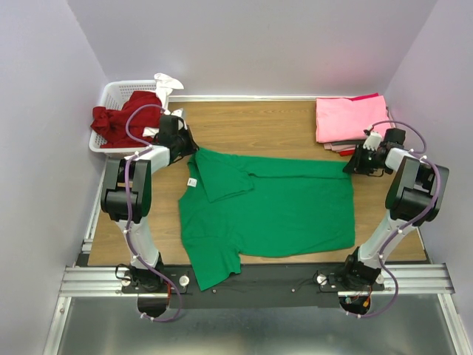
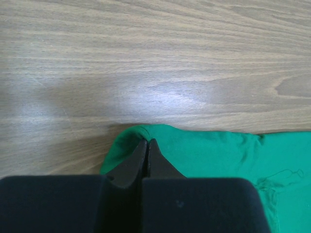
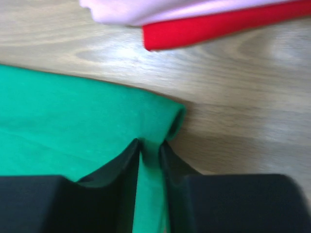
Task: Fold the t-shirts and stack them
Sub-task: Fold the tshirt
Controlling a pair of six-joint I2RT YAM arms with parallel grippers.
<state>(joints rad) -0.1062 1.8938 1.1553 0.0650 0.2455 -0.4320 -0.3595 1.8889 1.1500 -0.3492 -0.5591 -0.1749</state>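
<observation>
Table (image 1: 281, 126) bears green t-shirt (image 1: 281, 211) crosswise, collar left, pinched by left end effector (image 2: 147, 141) and right end effector (image 3: 149, 142).

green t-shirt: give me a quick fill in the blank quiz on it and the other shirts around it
1. The left gripper and right gripper each pinch the far edge of the ___ t-shirt.
2. The white basket holds a dark ___ shirt.
3. The folded stack at the table's far right is topped by a ___ layer.
Missing words: green; red; pink.
</observation>
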